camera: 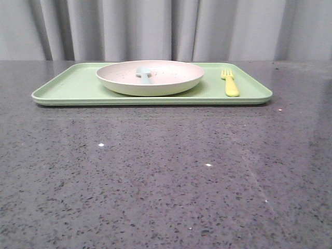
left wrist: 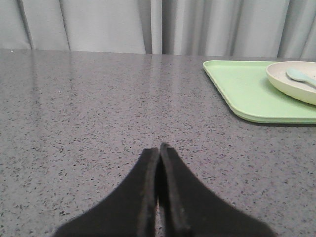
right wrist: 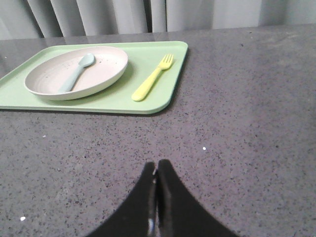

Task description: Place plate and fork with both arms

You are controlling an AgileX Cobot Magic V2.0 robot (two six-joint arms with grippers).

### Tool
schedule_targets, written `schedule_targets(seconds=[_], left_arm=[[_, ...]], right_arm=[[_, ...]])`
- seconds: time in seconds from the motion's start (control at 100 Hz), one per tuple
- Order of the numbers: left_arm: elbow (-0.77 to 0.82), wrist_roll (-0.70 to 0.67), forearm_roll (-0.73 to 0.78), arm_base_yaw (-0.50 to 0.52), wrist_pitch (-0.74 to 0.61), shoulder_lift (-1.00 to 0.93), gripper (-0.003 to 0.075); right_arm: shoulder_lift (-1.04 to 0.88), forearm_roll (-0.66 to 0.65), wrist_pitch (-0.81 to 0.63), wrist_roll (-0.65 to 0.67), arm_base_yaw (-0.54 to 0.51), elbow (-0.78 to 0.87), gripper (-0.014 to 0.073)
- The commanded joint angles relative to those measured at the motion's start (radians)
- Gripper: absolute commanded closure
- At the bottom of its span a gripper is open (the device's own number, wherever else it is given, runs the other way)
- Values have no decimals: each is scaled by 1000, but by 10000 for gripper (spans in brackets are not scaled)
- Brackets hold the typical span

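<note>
Resting on the far part of the grey speckled table (camera: 155, 176), the light-green tray (camera: 67, 85) carries both of the task's things. The plate (camera: 171, 78), round, shallow and pale with fine dark specks, sits on the tray a little left of its middle, and a light-blue spoon (camera: 143, 74) lies inside the plate. The yellow fork (camera: 230, 83) lies flat on the tray to the right of the plate, apart from it and close to the tray's right edge, with its tines pointing to the far side and its handle toward the near side. Grey curtains (camera: 155, 28) hang behind the table.

Neither arm shows in the front view. In the left wrist view the left gripper (left wrist: 159, 148) is low over bare table, well to the left of the tray, its two black fingers pressed together with nothing between them. In the right wrist view the right gripper (right wrist: 156, 168) is likewise low over bare table on the near side of the tray, its fingers closed against each other and holding nothing; the fork lies beyond it on the tray, well apart from the fingertips.
</note>
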Motion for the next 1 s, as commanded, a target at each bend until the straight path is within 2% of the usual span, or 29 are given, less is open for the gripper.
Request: schedule_targets(seconds=[0.0,0.16,0.41,0.6,0.99], left_arm=[[12,-12,-2,-1,-76,-32,741],[12,-12,-2,-1,-76,-32,741],[12,-12,-2,-1,-76,-32,741],[12,-12,-2,-1,-76,-32,741],[12,-12,-2,-1,-76,-32,741]], right_arm=[[5,-7,-80,-9,-4,0,660],[-55,-11,-167,-9,-50,115,660],[-190,-11,-502,-9,-240,313,660],[-186,-88,-530,-19,-290,308,660],[-186,-91,-516,-18,-290,308,660]])
